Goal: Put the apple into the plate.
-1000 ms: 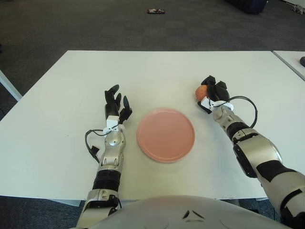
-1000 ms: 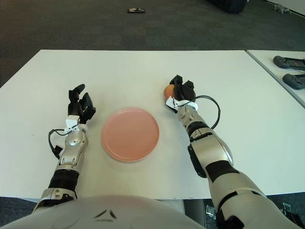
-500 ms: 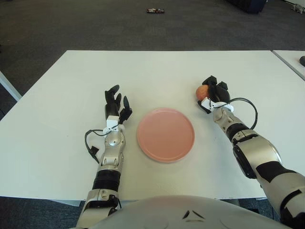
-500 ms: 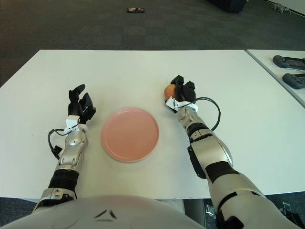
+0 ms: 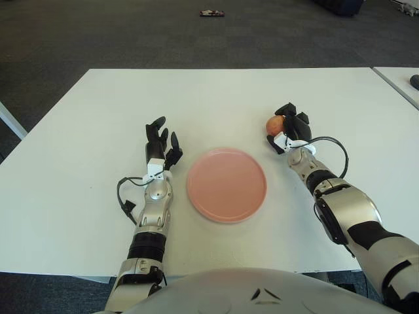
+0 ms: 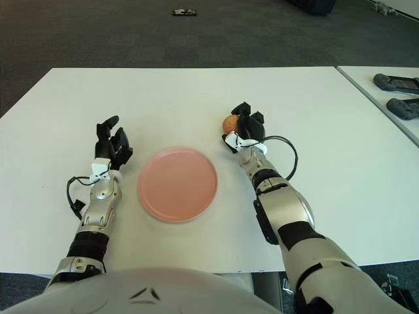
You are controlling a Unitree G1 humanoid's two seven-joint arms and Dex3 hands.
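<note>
right robot hand (image 5: 291, 127) gripping apple (image 5: 274, 124), pink plate (image 5: 226, 184)

place: office or lab | cues: grey carpet floor (image 5: 131, 33); plain white tables (image 5: 78, 163); handheld controllers (image 6: 396, 95)

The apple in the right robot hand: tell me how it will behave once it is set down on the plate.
The apple looks round and smooth, so it may roll once the right robot hand lets go. The plate appears shallow with a low rim, which may barely stop it. It is probably rigid enough for the firm grasp it sits in. The left robot hand shows left of the plate.
</note>
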